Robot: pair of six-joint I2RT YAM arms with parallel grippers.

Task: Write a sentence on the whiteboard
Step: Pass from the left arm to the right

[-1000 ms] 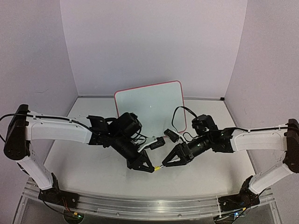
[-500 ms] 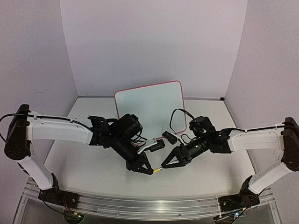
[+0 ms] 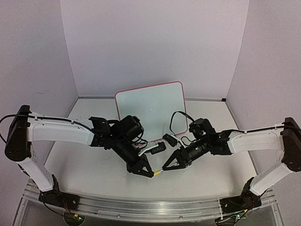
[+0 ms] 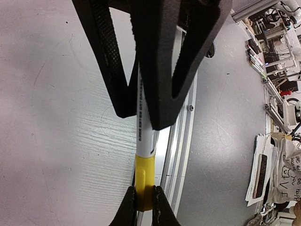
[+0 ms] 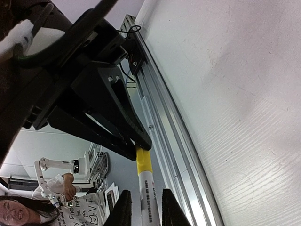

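Observation:
The whiteboard [image 3: 150, 110], white with a thin red frame, leans upright against the back wall. Its face looks blank from here and the sentence is not visible. In front of it both grippers meet over the table on one marker [image 3: 159, 171]. My left gripper [image 3: 151, 172] [image 4: 143, 207] is shut on the marker's yellow cap [image 4: 144, 176]. My right gripper [image 3: 164, 168] [image 5: 146, 209] has closed round the white barrel [image 5: 149, 193]. The marker hangs level above the table between the two.
An aluminium rail [image 3: 150, 207] runs along the table's near edge, just below the grippers. Purple walls close in the back and both sides. Loose black cables [image 3: 176, 120] loop off the right wrist near the board.
The right gripper's fingers are still at the marker's barrel. Both grippers have drifted a little left and toward the near edge. The left grip is unchanged.

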